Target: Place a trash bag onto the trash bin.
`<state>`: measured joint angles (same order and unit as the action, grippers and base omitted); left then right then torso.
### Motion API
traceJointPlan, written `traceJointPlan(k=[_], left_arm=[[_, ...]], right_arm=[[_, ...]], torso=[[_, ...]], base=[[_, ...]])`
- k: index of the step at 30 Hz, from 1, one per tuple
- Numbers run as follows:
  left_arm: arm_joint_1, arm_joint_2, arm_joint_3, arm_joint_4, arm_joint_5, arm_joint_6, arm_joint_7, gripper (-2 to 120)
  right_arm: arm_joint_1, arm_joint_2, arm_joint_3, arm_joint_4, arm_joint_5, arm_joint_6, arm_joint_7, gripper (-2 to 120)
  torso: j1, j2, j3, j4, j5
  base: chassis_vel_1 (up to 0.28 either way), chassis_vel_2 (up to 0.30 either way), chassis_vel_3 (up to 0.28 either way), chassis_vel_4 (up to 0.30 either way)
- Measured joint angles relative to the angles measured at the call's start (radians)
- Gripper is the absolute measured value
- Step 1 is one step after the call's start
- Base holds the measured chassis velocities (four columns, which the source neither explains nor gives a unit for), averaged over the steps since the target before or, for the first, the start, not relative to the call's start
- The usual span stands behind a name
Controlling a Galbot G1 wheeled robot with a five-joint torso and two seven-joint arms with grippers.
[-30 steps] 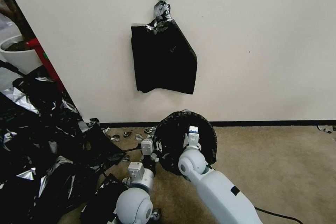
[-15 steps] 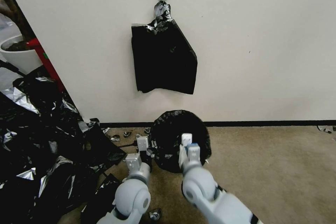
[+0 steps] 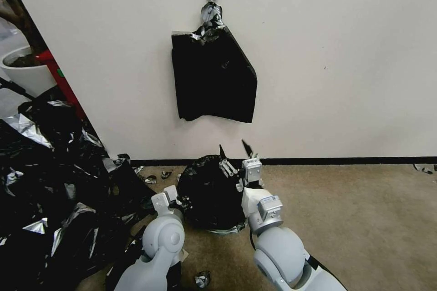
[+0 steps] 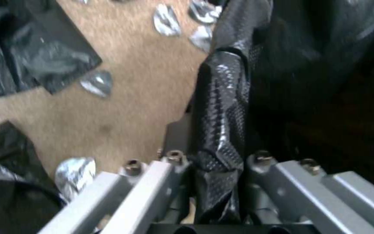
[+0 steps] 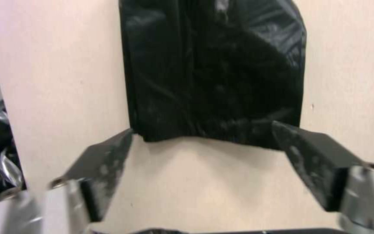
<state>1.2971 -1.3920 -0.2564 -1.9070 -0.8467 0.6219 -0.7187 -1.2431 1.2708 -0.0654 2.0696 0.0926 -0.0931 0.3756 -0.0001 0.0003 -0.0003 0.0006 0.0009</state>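
Head view: trash bag [image 3: 207, 200] draped over trash bin, bin walls hidden under black film, on carpet [image 3: 355, 218] against wall [image 3: 318, 54]. Left gripper [image 3: 175, 194] at bag's left edge; right gripper [image 3: 236, 157] raised above bag's far rim, fingers spread wide, holding nothing. Left wrist view: fold of bag [image 4: 221, 107] pinched between nearly closed fingers [image 4: 176, 162]. Right wrist view: dark pads [image 5: 105, 159] well apart, pointed at black sheaf [image 5: 213, 71] hanging on wall.
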Motion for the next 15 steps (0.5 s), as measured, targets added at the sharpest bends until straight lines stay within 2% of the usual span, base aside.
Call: traceJointPlan(k=[1,4,5,9,10,13,14,15], left_arm=[[0.000,0.000,0.000,0.000,0.000,0.000,0.000,19],[0.016,0.008,-0.013,-0.051,-0.035,0.019,-0.013,33],[0.016,0.008,-0.013,-0.051,-0.035,0.019,-0.013,33],[0.010,0.015,-0.026,-0.082,-0.006,-0.007,-0.015,52],[0.010,0.015,-0.026,-0.082,-0.006,-0.007,-0.015,52],[0.026,0.026,-0.027,-0.115,0.042,-0.023,-0.013,66],[0.026,0.026,-0.027,-0.115,0.042,-0.023,-0.013,66],[0.037,0.033,-0.025,-0.132,0.063,-0.030,-0.013,72]], right_arm=[[0.000,0.000,0.000,0.000,0.000,0.000,0.000,86],[0.003,0.008,-0.002,-0.019,0.010,0.000,0.007,99],[0.003,0.008,-0.002,-0.019,0.010,0.000,0.007,99],[0.009,0.019,-0.015,-0.040,0.023,-0.004,0.011,100],[0.009,0.019,-0.015,-0.040,0.023,-0.004,0.011,100],[0.008,0.020,-0.011,-0.047,0.025,-0.003,0.017,100],[0.008,0.020,-0.011,-0.047,0.025,-0.003,0.017,100],[0.007,0.020,-0.005,-0.049,0.029,0.000,0.025,100]], torso=[[0.000,0.000,0.000,0.0000,0.0000],[0.000,0.000,0.000,-0.0010,-0.0018],[0.000,0.000,0.000,-0.0010,-0.0018],[0.000,0.000,0.000,-0.0008,-0.0012],[0.000,0.000,0.000,-0.0008,-0.0012],[0.000,0.000,0.000,-0.0008,-0.0010],[0.000,0.000,0.000,-0.0008,-0.0010],[0.000,0.000,0.000,-0.0007,-0.0010]], base=[[0.000,0.000,0.000,0.000],[0.000,0.000,0.000,0.000],[0.000,0.000,0.000,0.000],[0.000,0.000,0.000,0.000],[0.000,0.000,0.000,0.000],[0.000,0.000,0.000,0.000],[0.000,0.000,0.000,0.000],[0.000,0.000,0.000,0.000]])
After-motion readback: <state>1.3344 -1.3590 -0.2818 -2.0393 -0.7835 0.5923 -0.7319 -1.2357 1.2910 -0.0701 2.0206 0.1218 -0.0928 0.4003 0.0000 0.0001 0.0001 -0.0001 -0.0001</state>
